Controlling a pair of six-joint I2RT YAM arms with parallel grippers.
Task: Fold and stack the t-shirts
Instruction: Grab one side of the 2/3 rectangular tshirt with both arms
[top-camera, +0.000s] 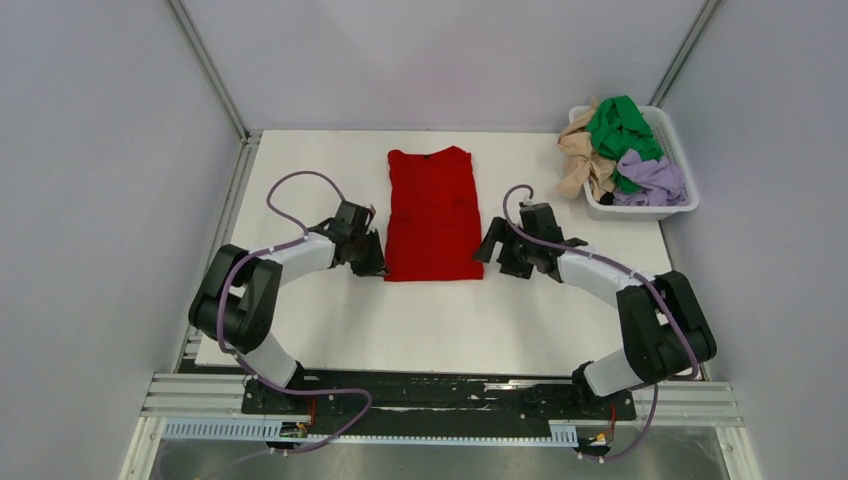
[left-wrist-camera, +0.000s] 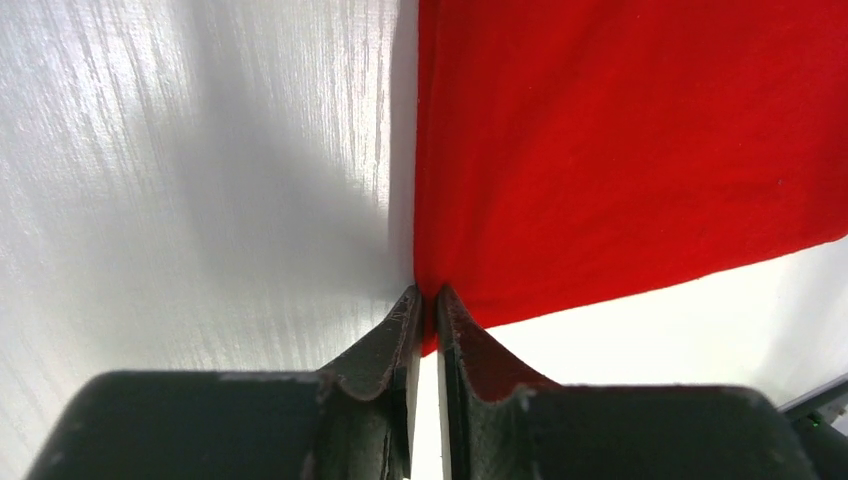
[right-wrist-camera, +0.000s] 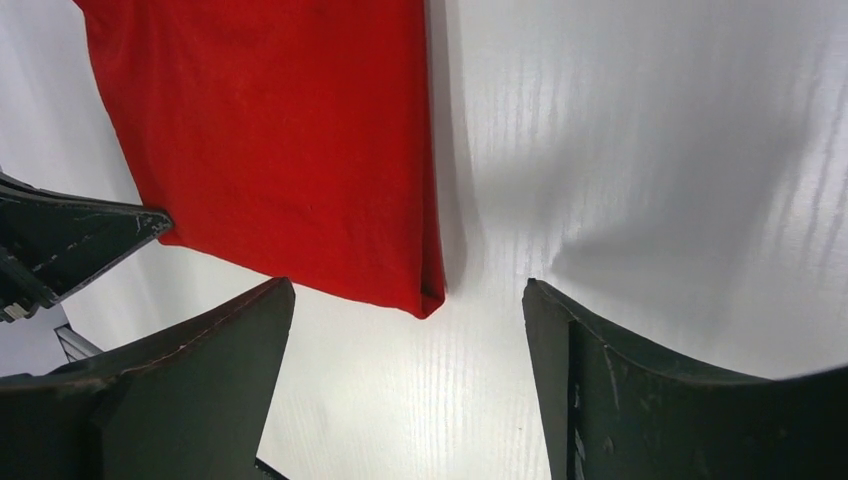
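At centre of white table (top-camera: 400, 330): bright red cloth t-shirt (top-camera: 432, 215), folded into a long rectangle. At its near-left corner: left gripper (left-wrist-camera: 427, 293), jaws pinched on the cloth. At near-right corner — right gripper (right-wrist-camera: 408, 283), jaws spread wide, grasping nothing.

Black-and-white arms (top-camera: 300, 255); seemingly purple cables (top-camera: 297, 174)

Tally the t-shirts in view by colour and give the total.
Red t-shirt: 1
Green t-shirt: 1
Beige t-shirt: 1
Lavender t-shirt: 1
Total: 4
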